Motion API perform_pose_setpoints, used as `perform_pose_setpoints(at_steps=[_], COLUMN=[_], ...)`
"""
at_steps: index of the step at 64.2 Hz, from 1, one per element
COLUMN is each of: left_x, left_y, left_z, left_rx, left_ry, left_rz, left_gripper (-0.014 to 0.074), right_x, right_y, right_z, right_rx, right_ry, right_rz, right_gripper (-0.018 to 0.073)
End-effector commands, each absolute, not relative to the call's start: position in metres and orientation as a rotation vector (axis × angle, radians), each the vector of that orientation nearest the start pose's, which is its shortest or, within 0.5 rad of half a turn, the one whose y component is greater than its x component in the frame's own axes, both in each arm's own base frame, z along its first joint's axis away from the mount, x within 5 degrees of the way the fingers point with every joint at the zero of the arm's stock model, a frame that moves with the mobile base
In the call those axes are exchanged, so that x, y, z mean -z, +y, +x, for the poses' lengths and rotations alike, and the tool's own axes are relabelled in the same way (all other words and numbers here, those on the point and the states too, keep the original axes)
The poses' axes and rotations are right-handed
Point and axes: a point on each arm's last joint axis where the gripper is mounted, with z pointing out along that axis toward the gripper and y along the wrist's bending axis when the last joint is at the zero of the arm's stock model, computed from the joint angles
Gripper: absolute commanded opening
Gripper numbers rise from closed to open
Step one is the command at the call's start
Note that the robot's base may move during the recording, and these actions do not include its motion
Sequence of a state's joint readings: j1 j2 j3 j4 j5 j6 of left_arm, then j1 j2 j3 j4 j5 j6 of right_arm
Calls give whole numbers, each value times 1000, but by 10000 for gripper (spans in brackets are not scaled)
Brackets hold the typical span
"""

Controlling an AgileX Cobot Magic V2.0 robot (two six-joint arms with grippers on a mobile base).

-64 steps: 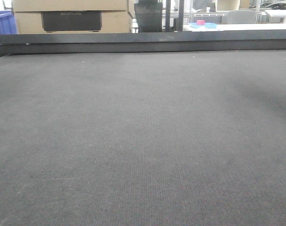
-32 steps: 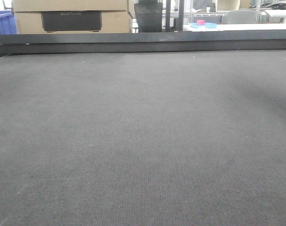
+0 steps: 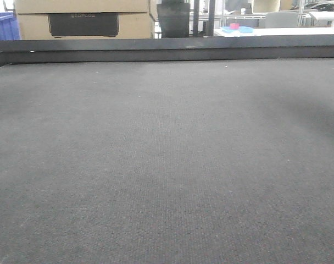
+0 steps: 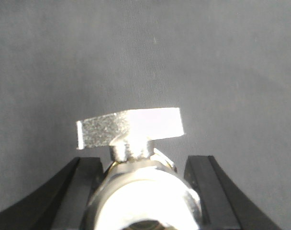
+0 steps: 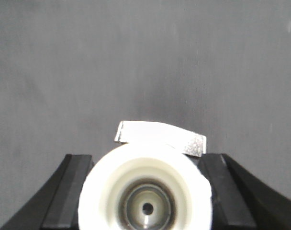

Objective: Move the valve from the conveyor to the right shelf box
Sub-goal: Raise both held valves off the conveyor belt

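Observation:
In the left wrist view my left gripper (image 4: 143, 162) is shut on a silver valve (image 4: 136, 184), seen end-on with its white cap toward the camera. Its flat silver handle (image 4: 131, 125) sticks out ahead of the black fingers (image 4: 81, 182), above the dark grey conveyor belt (image 4: 207, 62). In the right wrist view my right gripper (image 5: 146, 157) is shut on a second valve (image 5: 100, 191), its white cap facing the camera and a silver handle (image 5: 160, 136) beyond it. The front view shows only the bare conveyor belt (image 3: 167, 165) and its black far rail (image 3: 167, 49); neither gripper nor valve appears there.
Behind the rail stand cardboard boxes (image 3: 84, 19), a blue bin (image 3: 3, 26) at far left and a white table with small blue and pink items (image 3: 235, 27) at right. No shelf box is in view.

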State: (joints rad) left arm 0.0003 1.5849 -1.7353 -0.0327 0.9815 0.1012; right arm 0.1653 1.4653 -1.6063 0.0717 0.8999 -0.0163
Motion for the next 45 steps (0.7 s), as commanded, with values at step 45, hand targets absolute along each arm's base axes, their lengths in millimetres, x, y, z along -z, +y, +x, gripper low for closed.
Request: perform_pose_setpoints(at_steps=[45], left_x=[-446], left_y=[-4], left_z=[351], left_rx=[-10], left_ry=[2119], left_rz=[95], left_gripper=[-111], right_x=[-453], right_y=[56], right_z=[315], right_rx=[-163], right_ry=[2048], right_rz=[-166], right_gripper=[-153])
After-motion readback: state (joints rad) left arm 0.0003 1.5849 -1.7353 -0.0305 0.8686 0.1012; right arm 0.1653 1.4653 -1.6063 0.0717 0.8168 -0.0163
